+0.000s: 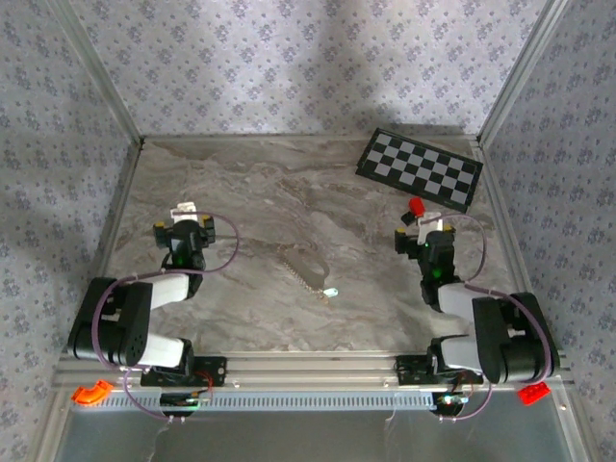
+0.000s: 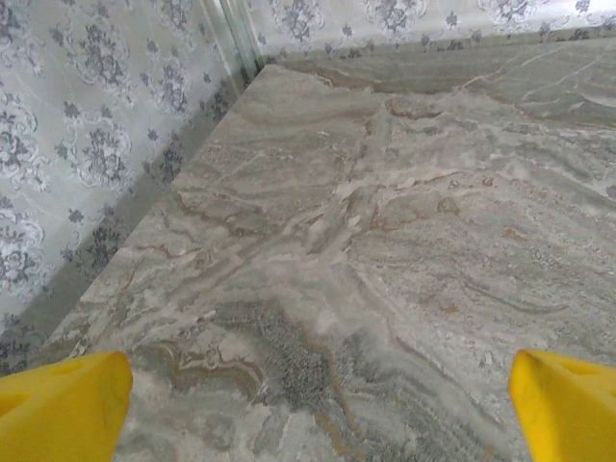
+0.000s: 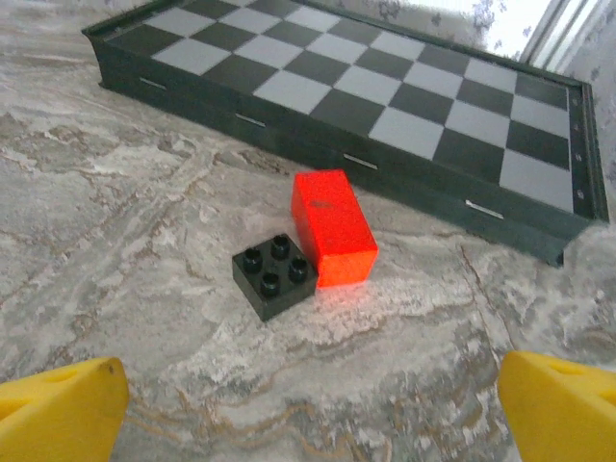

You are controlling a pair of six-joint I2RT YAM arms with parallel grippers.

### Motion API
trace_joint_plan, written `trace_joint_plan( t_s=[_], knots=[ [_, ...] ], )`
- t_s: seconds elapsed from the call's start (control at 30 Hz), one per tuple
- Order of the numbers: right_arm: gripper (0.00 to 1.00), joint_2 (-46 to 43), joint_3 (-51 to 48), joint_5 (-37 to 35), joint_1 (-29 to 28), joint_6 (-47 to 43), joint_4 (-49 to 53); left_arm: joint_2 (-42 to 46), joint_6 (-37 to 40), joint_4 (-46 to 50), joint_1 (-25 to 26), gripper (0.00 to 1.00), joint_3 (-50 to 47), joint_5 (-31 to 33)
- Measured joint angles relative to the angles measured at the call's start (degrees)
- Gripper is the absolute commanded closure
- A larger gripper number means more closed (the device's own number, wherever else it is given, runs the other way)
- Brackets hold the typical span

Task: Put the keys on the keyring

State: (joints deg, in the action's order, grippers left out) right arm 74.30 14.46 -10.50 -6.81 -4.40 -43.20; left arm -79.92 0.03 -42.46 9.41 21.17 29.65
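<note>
The keyring (image 1: 300,270), a thin silvery chain, lies slanted on the marble table (image 1: 250,183) between the two arms. One of the keys (image 1: 331,293), tiny with a pale mint head, rests at the chain's lower right end. Whether it touches the chain I cannot tell. My left gripper (image 1: 185,214) hovers well to the left of the chain. Its yellow fingertips (image 2: 63,409) stand wide apart over bare marble, so the left gripper (image 2: 313,423) is open and empty. My right gripper (image 1: 423,227) is to the right of the chain. It is also open and empty (image 3: 308,423), its fingertips (image 3: 563,404) far apart.
A red block (image 3: 332,226) and a black studded brick (image 3: 274,274) sit side by side just ahead of the right gripper. A folded chessboard (image 3: 385,87) lies behind them at the back right. Patterned walls (image 2: 77,144) close the table's left, back and right sides.
</note>
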Motion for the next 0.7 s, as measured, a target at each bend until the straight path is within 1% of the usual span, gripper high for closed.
trace_joint_plan(
  t_s=[0.13, 0.27, 0.5, 0.7],
  knots=[
    [0.0, 3.39, 0.0, 0.92, 0.31, -1.27, -4.85, -1.64, 0.55, -1.84, -0.04, 0.01, 0.0, -0.52],
    [0.0, 6.84, 0.17, 0.98, 1.27, -1.27, -7.37, -2.86, 0.61, -3.74, -0.42, 0.0, 0.0, -0.96],
    [0.0, 11.13, 1.25, 2.08, 4.17, -0.09, -9.92, -4.74, 0.63, -4.85, -0.81, 0.0, 0.0, -1.86],
    [0.0, 13.14, 3.87, 2.89, 5.62, 1.16, -8.81, -4.74, 0.59, -4.85, -1.86, 0.0, 0.02, -3.82]
  ],
)
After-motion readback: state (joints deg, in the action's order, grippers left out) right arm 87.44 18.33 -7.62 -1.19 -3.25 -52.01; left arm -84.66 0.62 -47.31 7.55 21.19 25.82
